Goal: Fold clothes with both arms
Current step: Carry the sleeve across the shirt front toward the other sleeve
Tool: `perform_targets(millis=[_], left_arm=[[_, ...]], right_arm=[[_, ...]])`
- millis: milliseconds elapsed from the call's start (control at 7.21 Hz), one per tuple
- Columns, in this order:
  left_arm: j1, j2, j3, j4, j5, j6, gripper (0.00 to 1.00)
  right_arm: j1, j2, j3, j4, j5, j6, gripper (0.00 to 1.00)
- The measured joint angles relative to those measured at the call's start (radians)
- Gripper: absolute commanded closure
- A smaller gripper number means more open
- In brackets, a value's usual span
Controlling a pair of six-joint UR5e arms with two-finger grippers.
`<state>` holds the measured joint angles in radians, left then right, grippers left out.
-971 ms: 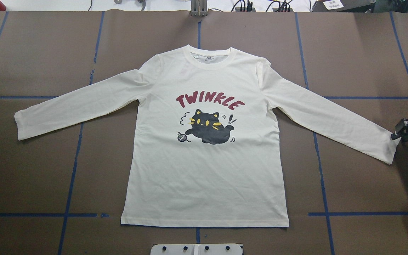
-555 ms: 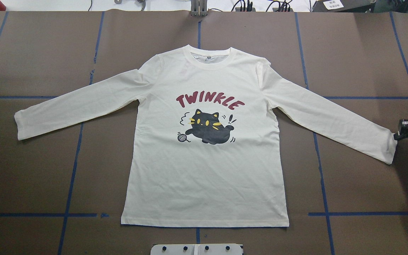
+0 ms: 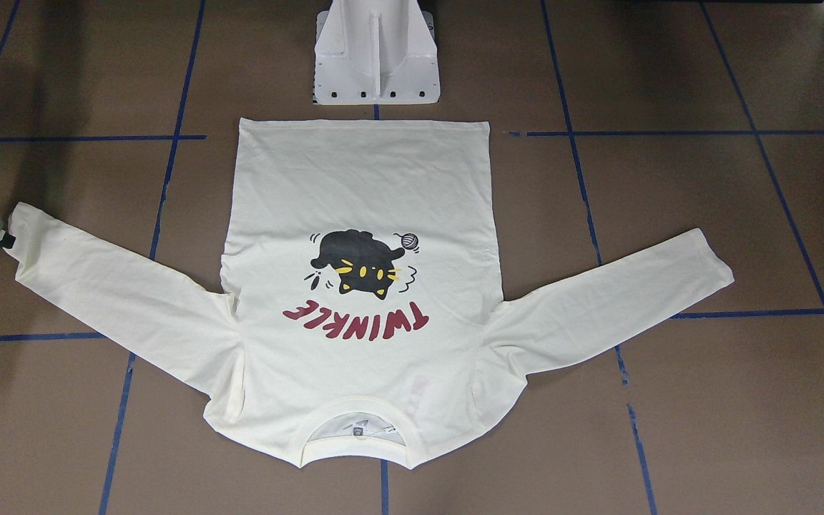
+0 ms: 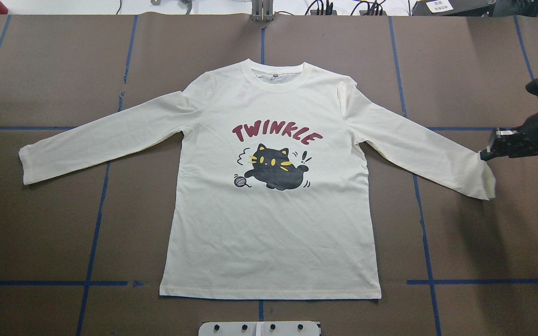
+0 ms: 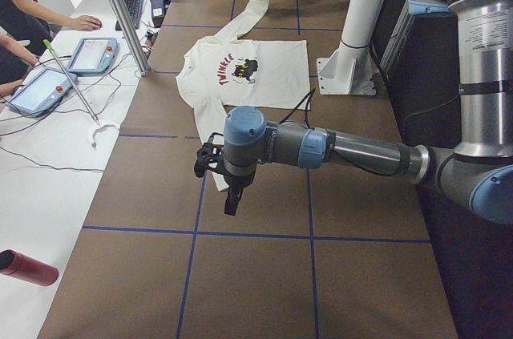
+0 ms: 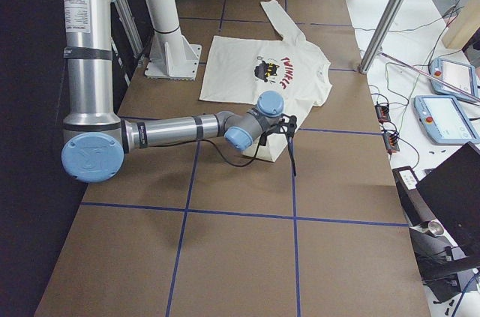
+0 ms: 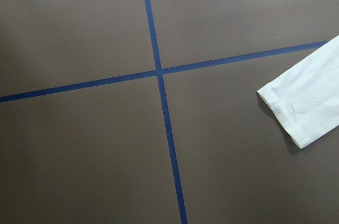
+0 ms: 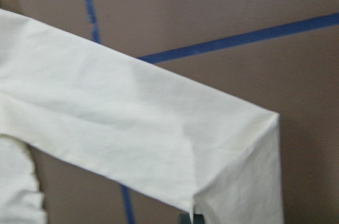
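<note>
The cream long-sleeved shirt (image 4: pixel 269 224) lies flat, print up, collar toward the table's far side, both sleeves spread. My right gripper (image 4: pixel 484 155) is shut on the cuff of the sleeve at the overhead view's right, and the sleeve end (image 4: pixel 481 179) hangs folded under it. In the front-facing view the same gripper (image 3: pixel 4 236) is at the left edge. The right wrist view shows the sleeve (image 8: pixel 132 128) draped with a sharp fold. My left gripper (image 5: pixel 232 199) hovers just past the other cuff (image 7: pixel 302 107); I cannot tell whether it is open or shut.
The white pedestal base (image 3: pixel 376 57) stands at the shirt's hem side. Blue tape lines (image 4: pixel 94 224) cross the brown table. People's hands rest at tablets (image 5: pixel 88 54) on a side bench, beside a metal post (image 5: pixel 120 10) and a red bottle (image 5: pixel 28 267).
My right gripper has carried the cuff inward toward the shirt body and toward the far side, raising the sleeve end off the table. The rest of the shirt has not moved.
</note>
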<state>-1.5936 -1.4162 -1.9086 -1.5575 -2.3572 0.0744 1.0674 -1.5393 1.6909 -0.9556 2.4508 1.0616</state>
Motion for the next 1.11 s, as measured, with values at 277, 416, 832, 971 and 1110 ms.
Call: perform_targets(millis=[277, 416, 832, 971, 1110], left_arm=[[0.001, -0.002, -0.003, -0.002, -0.005, -0.001, 0.0], [0.002, -0.004, -0.005, -0.003, -0.007, -0.001, 0.0], [0.004, -0.007, -0.015, -0.008, -0.011, 0.0, 0.0], [0.005, -0.007, -0.02, -0.008, -0.011, 0.001, 0.0], [0.005, -0.006, -0.026, -0.008, -0.011, 0.001, 0.0]], right_arm=[[-0.165, 0.204, 0.037, -0.032, -0.13, 0.265, 1.0], [-0.26, 0.341, 0.033, -0.114, -0.24, 0.356, 1.0], [-0.463, 0.858, -0.187, -0.404, -0.549, 0.504, 1.0], [-0.504, 0.979, -0.317, -0.389, -0.605, 0.517, 1.0], [-0.553, 1.063, -0.437, -0.332, -0.683, 0.524, 1.0]])
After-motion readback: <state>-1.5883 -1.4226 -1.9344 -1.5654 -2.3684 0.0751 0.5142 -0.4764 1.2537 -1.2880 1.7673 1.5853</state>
